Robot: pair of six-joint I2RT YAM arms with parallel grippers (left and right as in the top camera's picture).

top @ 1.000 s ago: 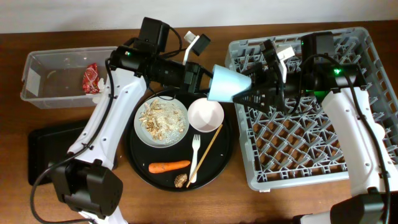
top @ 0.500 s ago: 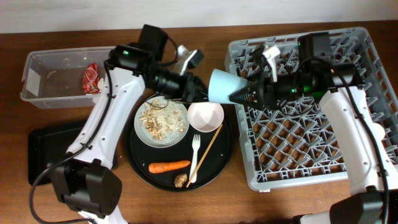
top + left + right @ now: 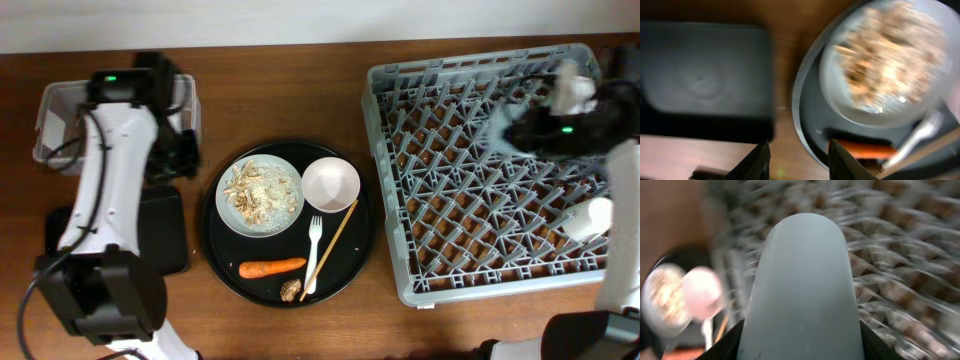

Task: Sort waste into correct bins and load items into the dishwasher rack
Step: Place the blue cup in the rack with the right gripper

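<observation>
**Task status: early stage.**
- A white cup is seated in the dishwasher rack [image 3: 480,288], which fills the right edge of the surface [image 3: 290,90].
- The right end effector [image 3: 801,347] is clamped on the light blue cup [image 3: 802,275]. It holds the cup above the rack toward the far right corner; motion blur hides finer detail.
- The left end effector [image 3: 796,162] is spread and holds nothing. It hangs above the strip of wood between the shallow black tray [image 3: 165,235] by the left edge and the round black tray [image 3: 230,262] at the centre.

**Remaining, all on the round tray:**
- plate [image 3: 224,205] with food scraps [image 3: 260,192]
- pink bowl [image 3: 331,184]
- fork [image 3: 315,243]
- chopsticks [image 3: 336,240]
- carrot [image 3: 272,267]
- brown lump [image 3: 291,290]

The clear tub [image 3: 48,125] sits at the far left corner. The arm hides its contents.

**Surroundings:** The surface is dark brown wood. A pale wall [image 3: 300,20] runs along the far edge.
</observation>
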